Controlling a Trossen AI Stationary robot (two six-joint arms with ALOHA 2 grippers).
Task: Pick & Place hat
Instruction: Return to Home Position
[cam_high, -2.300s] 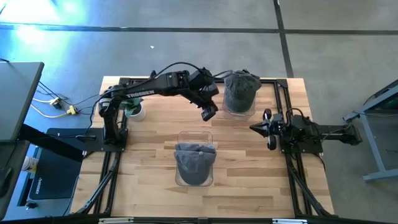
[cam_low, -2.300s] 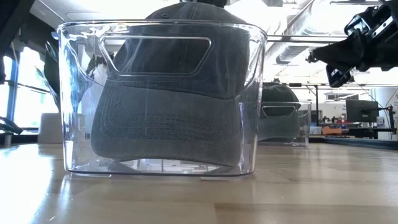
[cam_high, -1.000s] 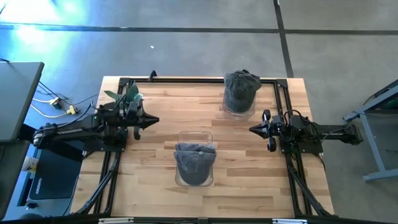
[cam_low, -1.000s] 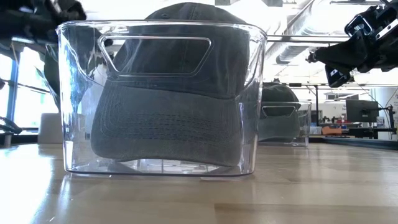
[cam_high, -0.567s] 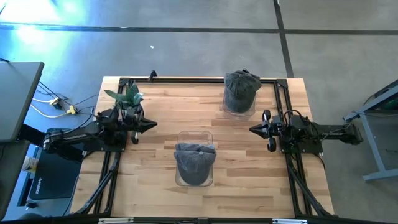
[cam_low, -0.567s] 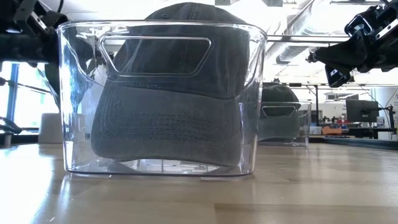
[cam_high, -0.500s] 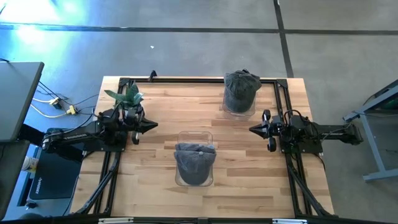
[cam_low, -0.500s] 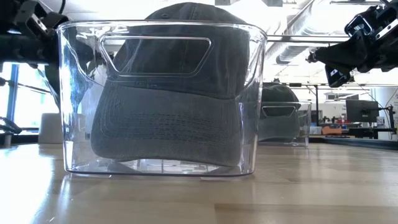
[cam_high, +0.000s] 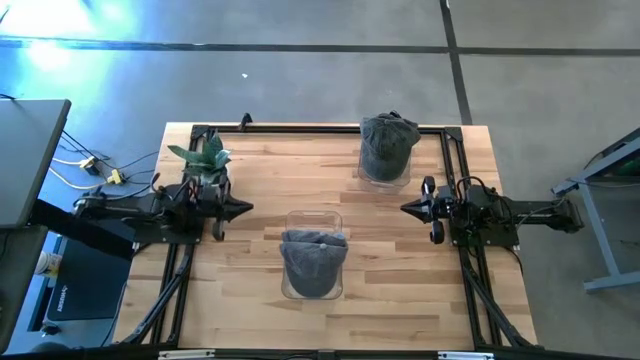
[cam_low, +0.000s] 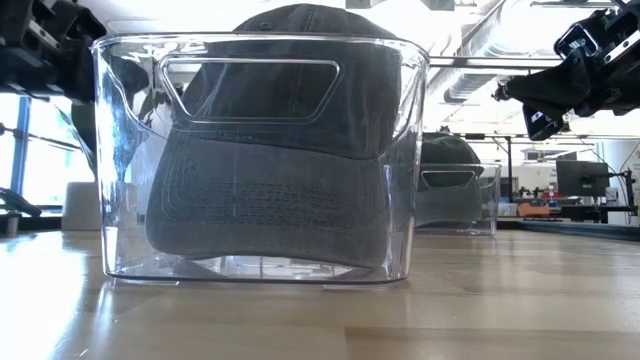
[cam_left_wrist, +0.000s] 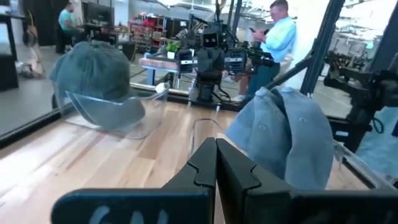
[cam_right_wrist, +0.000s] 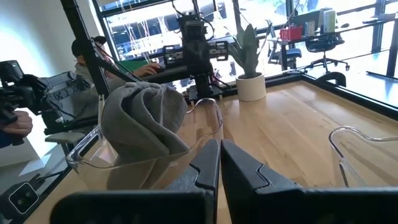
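The left gripper (cam_high: 245, 207) hangs at 9 o'clock over the wooden table (cam_high: 250, 300), its fingers pressed together on nothing and its tip aimed at the centre. The right gripper (cam_high: 405, 208) mirrors it at 3 o'clock, likewise closed and empty.

Between them, toward 6 o'clock, the near transparent bin (cam_high: 313, 217) holds the gray cap (cam_high: 313, 262). At about 1 o'clock, by the table's far edge, the far transparent bin (cam_high: 360, 178) holds the darker cap (cam_high: 388, 145), its crown rising above the rim.

The count is two arms, two bins and two caps, one cap to a bin. A single potted plant (cam_high: 205, 158) stands at 10 o'clock, just beyond the left arm.

In the low view the near bin fills most of the frame and hides part of the far one. The left arm (cam_low: 40, 45) is cut off at the upper corner.

Beyond the table, the left wrist view catches a person in a light blue shirt (cam_left_wrist: 273, 37). The right wrist view shows a seated person (cam_right_wrist: 84, 53), partly hidden behind the frame post.
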